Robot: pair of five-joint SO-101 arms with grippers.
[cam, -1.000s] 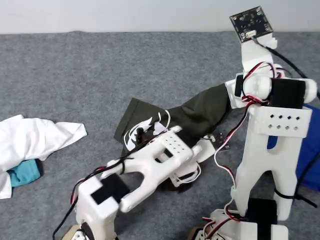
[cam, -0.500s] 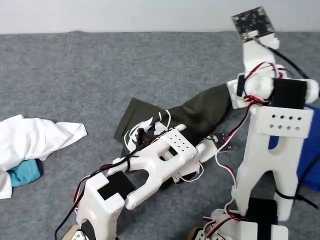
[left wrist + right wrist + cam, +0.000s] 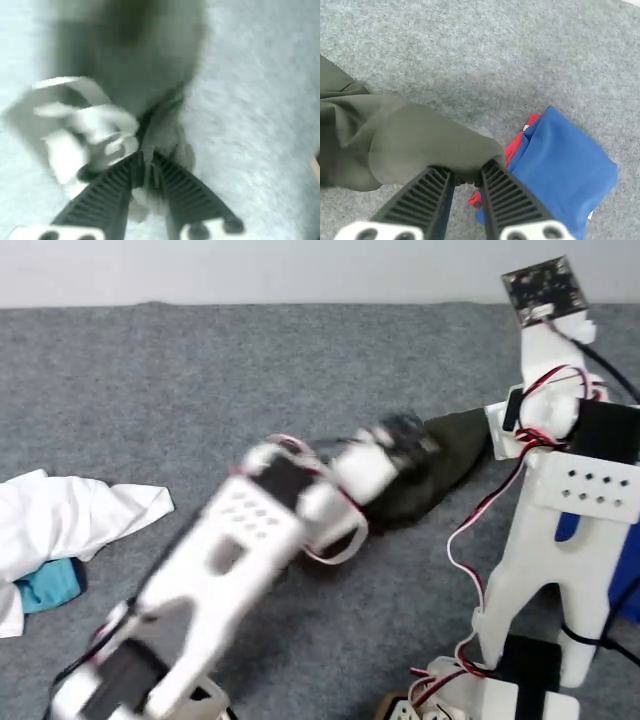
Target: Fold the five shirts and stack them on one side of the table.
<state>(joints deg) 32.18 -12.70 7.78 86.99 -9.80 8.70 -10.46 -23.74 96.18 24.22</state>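
**Together, two arms grip one olive shirt at mid-bench**

Both arms meet at the olive shirt, which lies bunched a little right of the middle of the grey bench. The left arm stretches on a slant from the near left corner towards the centre. Its white body covers much of the shirt from above, so only the dark end nearest the other arm shows. In the left wrist view, its jaws are drawn together with a fold of cloth pinched between them. The right arm stands tall at the right side of the bench. Its jaws are clamped on a rounded edge of the same shirt, and the fabric spreads away from them in soft folds. I cannot tell whether the cloth between the two grips rests on the bench or hangs just above it.

Other clothes sit well apart from this. A white shirt lies crumpled at the far left edge, with a teal shirt tucked against its near side. At the right edge a folded blue shirt lies flat, largely hidden in the high view behind the right arm. A red garment peeks out from beneath it, on the side facing the olive shirt and close to the right jaws.
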